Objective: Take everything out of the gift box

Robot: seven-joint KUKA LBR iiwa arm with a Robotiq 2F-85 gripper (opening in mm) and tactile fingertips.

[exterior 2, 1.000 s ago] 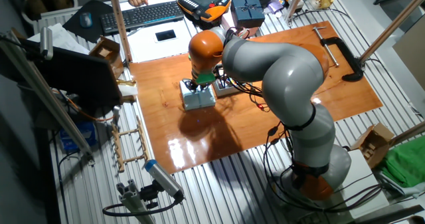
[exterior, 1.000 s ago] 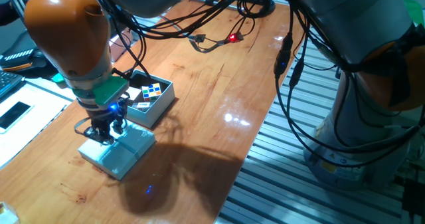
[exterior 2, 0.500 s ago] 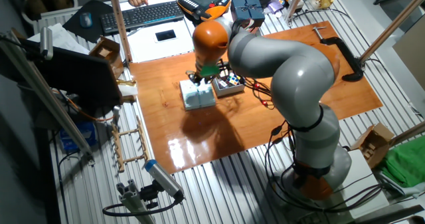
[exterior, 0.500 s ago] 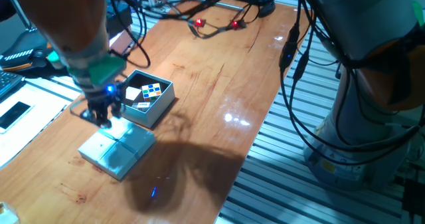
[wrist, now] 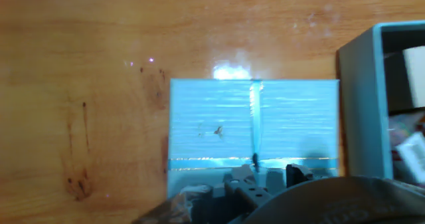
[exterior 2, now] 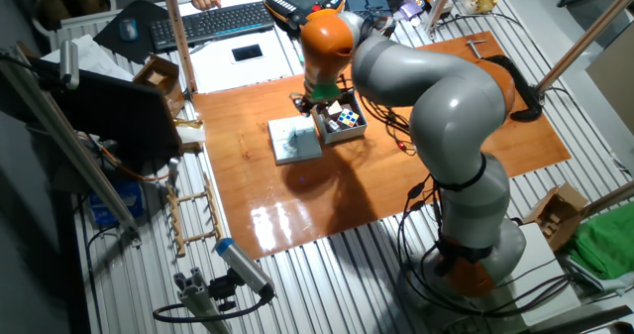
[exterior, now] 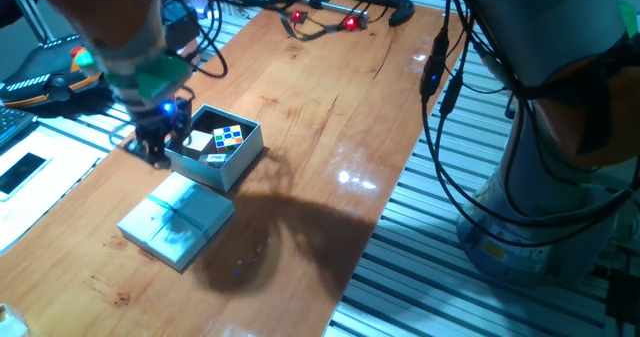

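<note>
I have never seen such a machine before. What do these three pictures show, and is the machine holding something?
It is a large robot arm with a two-finger gripper at a wooden table. Two pictures come from fixed cameras on different sides of the table; the third is from a camera on the hand, looking down. On the table stands an open pale blue gift box with a multicoloured puzzle cube and other small items inside. Its flat lid with a ribbon cross lies beside it. The gripper is near the box's edge; I see nothing held, though the fingers are unclear.
</note>
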